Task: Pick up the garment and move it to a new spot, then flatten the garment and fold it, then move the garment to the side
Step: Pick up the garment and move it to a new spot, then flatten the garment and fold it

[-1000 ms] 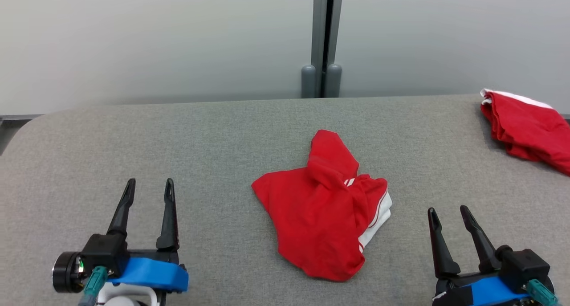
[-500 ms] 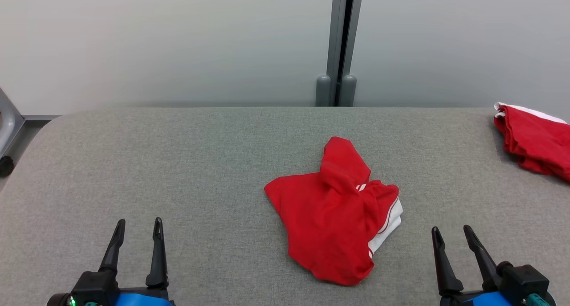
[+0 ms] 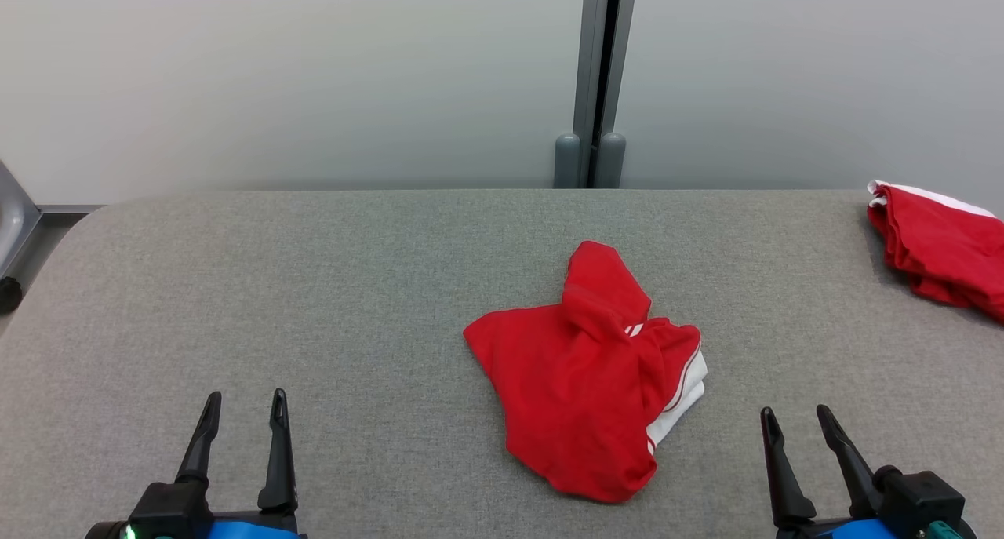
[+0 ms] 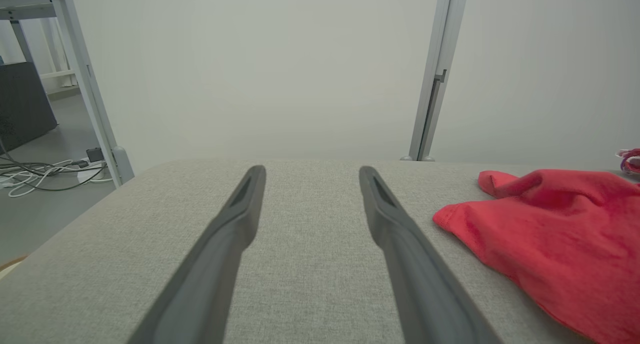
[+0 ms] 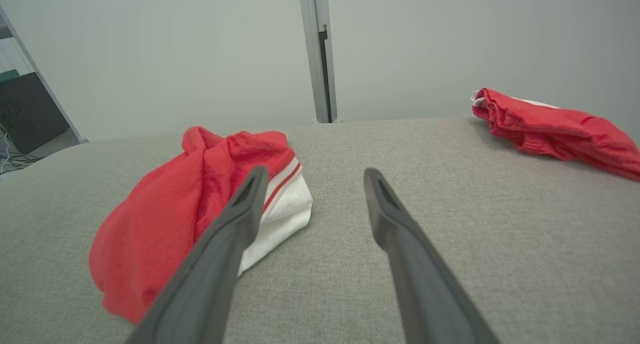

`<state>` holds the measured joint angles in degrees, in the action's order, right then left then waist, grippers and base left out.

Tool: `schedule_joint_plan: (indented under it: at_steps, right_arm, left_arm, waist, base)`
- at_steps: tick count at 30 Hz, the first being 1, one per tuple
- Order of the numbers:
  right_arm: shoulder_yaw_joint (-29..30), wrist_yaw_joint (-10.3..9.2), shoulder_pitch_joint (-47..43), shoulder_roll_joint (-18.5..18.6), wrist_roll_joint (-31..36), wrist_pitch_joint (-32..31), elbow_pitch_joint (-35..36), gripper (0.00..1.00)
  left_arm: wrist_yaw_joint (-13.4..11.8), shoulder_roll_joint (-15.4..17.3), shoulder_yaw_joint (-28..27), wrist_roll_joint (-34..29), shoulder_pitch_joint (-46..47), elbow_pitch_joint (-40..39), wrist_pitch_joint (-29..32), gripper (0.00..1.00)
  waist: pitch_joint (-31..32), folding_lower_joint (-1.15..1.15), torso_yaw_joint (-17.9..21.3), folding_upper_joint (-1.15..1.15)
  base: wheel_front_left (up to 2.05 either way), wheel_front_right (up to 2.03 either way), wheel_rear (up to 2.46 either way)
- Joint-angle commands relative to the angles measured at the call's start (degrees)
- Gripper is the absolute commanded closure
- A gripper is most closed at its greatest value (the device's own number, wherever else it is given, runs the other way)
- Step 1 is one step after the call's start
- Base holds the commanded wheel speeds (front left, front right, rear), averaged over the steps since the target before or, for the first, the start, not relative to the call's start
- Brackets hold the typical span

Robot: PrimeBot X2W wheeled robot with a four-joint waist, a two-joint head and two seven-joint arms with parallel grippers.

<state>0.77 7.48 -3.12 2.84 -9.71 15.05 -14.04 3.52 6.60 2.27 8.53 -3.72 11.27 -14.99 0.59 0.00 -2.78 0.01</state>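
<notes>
At mid-table: the red garment (image 3: 584, 382) lies in a crumpled heap, a white-striped edge showing on its right side. Nothing touches it.
Left gripper (image 3: 245, 398): mine, low at the near left, fingers parted and empty, well apart from the heap. In its wrist view the cloth lies off to the right of the fingers.
Right gripper (image 3: 794, 410): near right, fingers likewise parted and empty, closer to the white edge but clear of it.
Just changed: over the past second the whole head view slid, with post, table edge and heap moving together. So my head moved, not the cloth, and its creases look the same. Both grippers sit lower in the view than they did, by more than the table shifted, so I judge my arms drew back a little. Over the last half second almost nothing differs.
Meaning for the task: no step is done. I read this as lining up before the first pick-up.
Surface: grey woven table top (image 3: 314, 288) with rounded corners, bare around the heap.
Second red bundle (image 3: 937, 256): at the far right edge, well apart from my target.
Room: pale wall panels (image 3: 274, 76) joined by a grey post (image 3: 600, 76). Past the table's left end stand a metal frame leg (image 4: 95, 98) and floor cables (image 4: 45, 171).
</notes>
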Motion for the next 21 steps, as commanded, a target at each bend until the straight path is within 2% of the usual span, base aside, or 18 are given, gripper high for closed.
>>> schedule_joint_plan:
  at_steps: [1, 21]
  right_arm:
    - [0.2, 0.03, -0.2, 0.1, 0.2, 0.2, -0.2, 0.00]
    - [-0.3, 0.03, 1.3, 0.1, 0.4, 0.2, -1.6, 0.00]
  left_arm:
    - [0.2, -0.2, -0.5, -0.5, -0.1, 0.1, -0.3, 0.00]
    - [1.6, -1.5, -2.3, -2.3, 0.5, 0.9, -0.3, 0.00]
  waist:
    - [0.0, 0.00, 0.0, -0.01]
    - [-0.2, 0.00, -0.1, -0.01]
  base:
    - [0.00, 0.00, 0.00]
    - [0.00, 0.00, 0.00]
